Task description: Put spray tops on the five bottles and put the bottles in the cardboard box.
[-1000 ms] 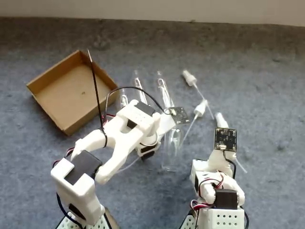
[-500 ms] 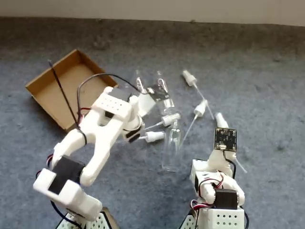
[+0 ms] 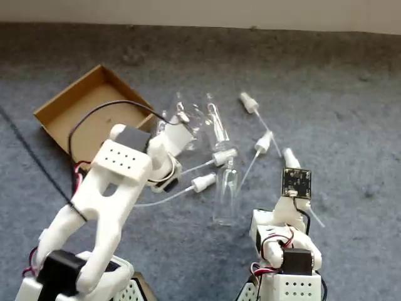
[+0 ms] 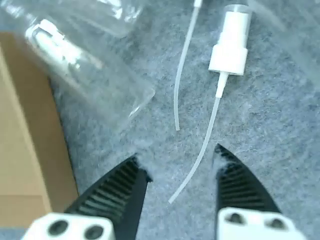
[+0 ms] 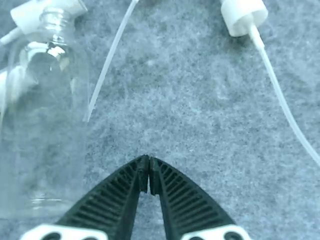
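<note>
Judging from how things lie, we are at the first step: picking up a spray top, with nothing capped or boxed yet. Our left gripper [image 4: 178, 159] hangs low over the grey felt-like table cover [image 4: 260, 125], its black ribbed fingers spread apart and holding nothing. The loose end of a thin dip tube lies between them, running up to a white plastic spray top [image 4: 229, 47] farther ahead. From above, that spray top [image 3: 203, 182] lies just beside a clear plastic bottle [image 3: 225, 191] resting on its side near the middle of the table. Other clear bottles cluster beside the shallow brown cardboard box [image 3: 78, 119], none inside it; they overlap, so we cannot count them. Our right gripper [image 5: 149, 175] sits low over the cover, fingers pressed together on nothing, with the clear plastic bottle [image 5: 45, 125] just beside it.

We judge that the next move calls for reaching past the tube to the stiff white head, since the tube looks too thin and limp to carry the part, and closing there. After that the right gripper would need to open and steady the bottle while the tube is threaded into its neck.
</note>
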`<state>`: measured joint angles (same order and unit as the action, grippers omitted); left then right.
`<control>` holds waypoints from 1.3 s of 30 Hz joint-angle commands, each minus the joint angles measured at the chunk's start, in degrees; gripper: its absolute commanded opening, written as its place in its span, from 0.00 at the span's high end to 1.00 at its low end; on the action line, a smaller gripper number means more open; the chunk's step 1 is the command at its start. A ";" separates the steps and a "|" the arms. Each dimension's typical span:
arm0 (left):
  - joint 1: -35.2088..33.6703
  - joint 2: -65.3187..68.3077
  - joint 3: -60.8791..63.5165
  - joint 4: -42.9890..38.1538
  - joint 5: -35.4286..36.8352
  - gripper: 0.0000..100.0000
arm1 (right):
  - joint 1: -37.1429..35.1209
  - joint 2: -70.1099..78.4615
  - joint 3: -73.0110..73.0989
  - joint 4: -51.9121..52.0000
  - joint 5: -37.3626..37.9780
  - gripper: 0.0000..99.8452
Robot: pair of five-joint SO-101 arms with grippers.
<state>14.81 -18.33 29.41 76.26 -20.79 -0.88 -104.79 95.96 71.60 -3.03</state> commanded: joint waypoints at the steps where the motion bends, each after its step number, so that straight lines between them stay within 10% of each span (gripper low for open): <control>1: -2.86 -10.07 -0.04 3.69 8.44 0.91 | -0.48 -0.48 9.19 0.31 -0.53 1.00; 15: -8.84 -41.45 3.30 15.56 8.53 0.92 | -0.48 -0.48 9.19 0.31 -0.53 1.00; 26: -24.04 -70.11 20.09 15.30 8.62 0.92 | -0.48 -0.48 9.19 0.31 -0.53 1.00; 39: -25.98 -85.76 39.08 12.92 8.53 0.92 | -0.48 -0.48 9.19 0.31 -0.53 1.00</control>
<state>-10.68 -103.78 65.01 91.47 -12.70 -0.88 -104.79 95.96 71.60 -3.03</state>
